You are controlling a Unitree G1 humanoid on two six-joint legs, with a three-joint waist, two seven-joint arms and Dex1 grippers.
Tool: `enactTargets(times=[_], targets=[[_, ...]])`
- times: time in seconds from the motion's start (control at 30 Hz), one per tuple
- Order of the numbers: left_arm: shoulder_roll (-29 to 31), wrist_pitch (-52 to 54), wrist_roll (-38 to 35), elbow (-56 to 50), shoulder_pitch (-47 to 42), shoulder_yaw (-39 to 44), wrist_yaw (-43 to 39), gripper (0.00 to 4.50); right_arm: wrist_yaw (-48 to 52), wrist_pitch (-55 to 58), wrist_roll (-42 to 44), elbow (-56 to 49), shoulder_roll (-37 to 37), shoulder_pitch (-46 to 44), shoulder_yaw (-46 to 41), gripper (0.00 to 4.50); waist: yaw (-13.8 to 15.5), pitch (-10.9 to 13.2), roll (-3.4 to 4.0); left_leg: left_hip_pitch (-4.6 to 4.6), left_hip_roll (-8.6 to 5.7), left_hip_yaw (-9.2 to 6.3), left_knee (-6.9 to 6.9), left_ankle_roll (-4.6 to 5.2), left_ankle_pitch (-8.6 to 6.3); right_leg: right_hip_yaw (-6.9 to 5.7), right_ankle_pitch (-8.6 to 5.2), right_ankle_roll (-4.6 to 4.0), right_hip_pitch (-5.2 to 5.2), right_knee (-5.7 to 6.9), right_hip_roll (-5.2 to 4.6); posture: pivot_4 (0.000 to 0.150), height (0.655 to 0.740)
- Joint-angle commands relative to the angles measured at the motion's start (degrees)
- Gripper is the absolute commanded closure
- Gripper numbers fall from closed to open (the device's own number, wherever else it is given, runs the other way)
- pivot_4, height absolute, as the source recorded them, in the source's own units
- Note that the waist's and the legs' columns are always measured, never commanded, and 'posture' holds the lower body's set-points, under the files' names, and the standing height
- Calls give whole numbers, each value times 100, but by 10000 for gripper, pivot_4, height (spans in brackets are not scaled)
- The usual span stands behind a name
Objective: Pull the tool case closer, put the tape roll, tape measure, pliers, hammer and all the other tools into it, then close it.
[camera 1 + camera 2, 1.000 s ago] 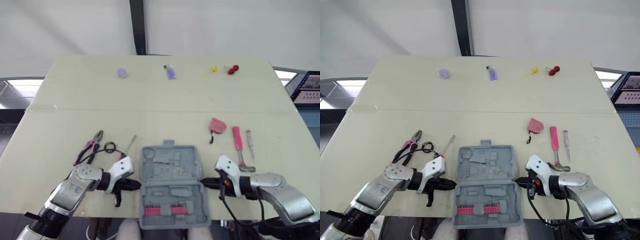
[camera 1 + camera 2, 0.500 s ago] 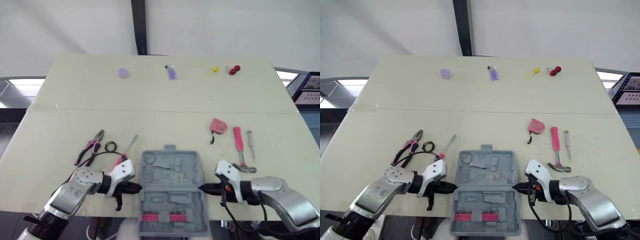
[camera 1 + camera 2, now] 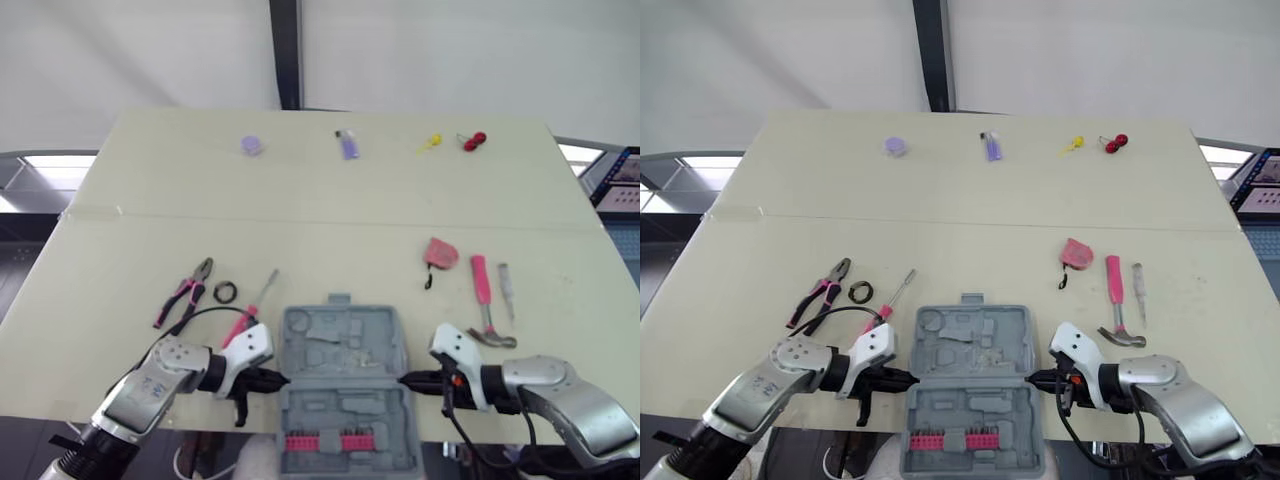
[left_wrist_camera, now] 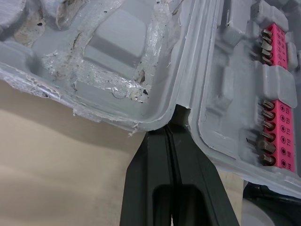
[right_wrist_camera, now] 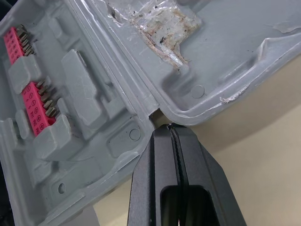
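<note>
Grey tool case (image 3: 340,385) lies open at the near edge of the bench (image 3: 330,250), hinge line spanning left gripper (image 3: 277,379) to right gripper (image 3: 404,378); both finger pairs pressed together, empty, tips touching the hinge ends.

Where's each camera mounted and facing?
Eye views: on the head, facing forward and down over the table and open tool case; both arms show, left gripper and right gripper at the case's sides.
Left wrist view: on the left wrist, facing along its shut fingers at the case's hinge.
Right wrist view: on the right wrist, shut fingers at the hinge's other end.
Shared: both wrist views show the bit strip.
</note>
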Motion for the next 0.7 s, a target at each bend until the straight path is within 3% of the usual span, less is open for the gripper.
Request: enactTargets(times=[0.03,0.7], targets=[[-115,-59,4,53,-89,-17,151,45000,28,-40,87,-120,45,-48,79,44699,15,0,-1,-2,0,-1,0,0,0,-1,1,-1,0,0,0,1500,7400],[-149,-72,19,93,-177,-61,113,45000,24,-6,109,-214,9,39,-21,44699,12,0,-1,-3,0,-1,2,0,0,-1,2,-3,1,-1,0,1500,7400]])
